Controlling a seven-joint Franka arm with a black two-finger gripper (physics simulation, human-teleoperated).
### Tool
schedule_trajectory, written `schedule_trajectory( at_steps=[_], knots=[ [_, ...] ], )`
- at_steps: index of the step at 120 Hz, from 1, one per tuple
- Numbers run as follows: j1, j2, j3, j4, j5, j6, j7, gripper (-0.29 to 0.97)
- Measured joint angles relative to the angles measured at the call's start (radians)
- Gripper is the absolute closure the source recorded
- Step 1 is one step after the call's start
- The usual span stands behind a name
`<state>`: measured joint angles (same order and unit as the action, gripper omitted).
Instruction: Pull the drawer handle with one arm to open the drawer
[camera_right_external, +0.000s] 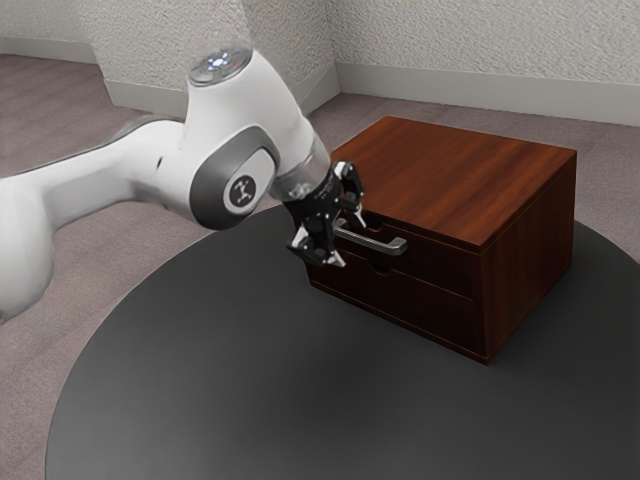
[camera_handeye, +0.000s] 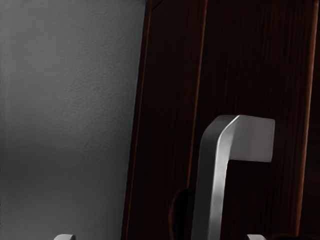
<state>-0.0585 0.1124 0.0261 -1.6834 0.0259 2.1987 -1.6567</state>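
A dark wooden cabinet (camera_right_external: 455, 175) stands on the round black table (camera_right_external: 250, 400). Its upper drawer front (camera_right_external: 440, 258) carries a grey metal handle (camera_right_external: 375, 240) and looks flush with the cabinet face. My black gripper (camera_right_external: 345, 230) is at the handle's end nearer the exterior view's left, open, one finger above the bar and one below it. In the wrist view the handle (camera_handeye: 215, 175) runs up between my two fingertips (camera_handeye: 65, 236), which stand wide apart and do not touch it.
A lower drawer front (camera_right_external: 400, 300) sits under the upper one. The table's black top stretches in front of the cabinet toward the exterior view's left and bottom. Carpeted floor (camera_right_external: 80, 100) and light walls lie behind.
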Motion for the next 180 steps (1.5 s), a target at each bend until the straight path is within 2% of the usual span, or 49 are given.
schedule_trajectory(
  at_steps=[57,98,180],
  knots=[
    [-0.002,-0.007,0.000,-0.011,0.000,-0.027,0.000,0.38],
    [-0.007,-0.019,-0.002,-0.014,-0.001,-0.068,0.001,0.40],
    [-0.005,-0.155,-0.004,-0.166,-0.007,-0.107,-0.005,0.41]
  ],
)
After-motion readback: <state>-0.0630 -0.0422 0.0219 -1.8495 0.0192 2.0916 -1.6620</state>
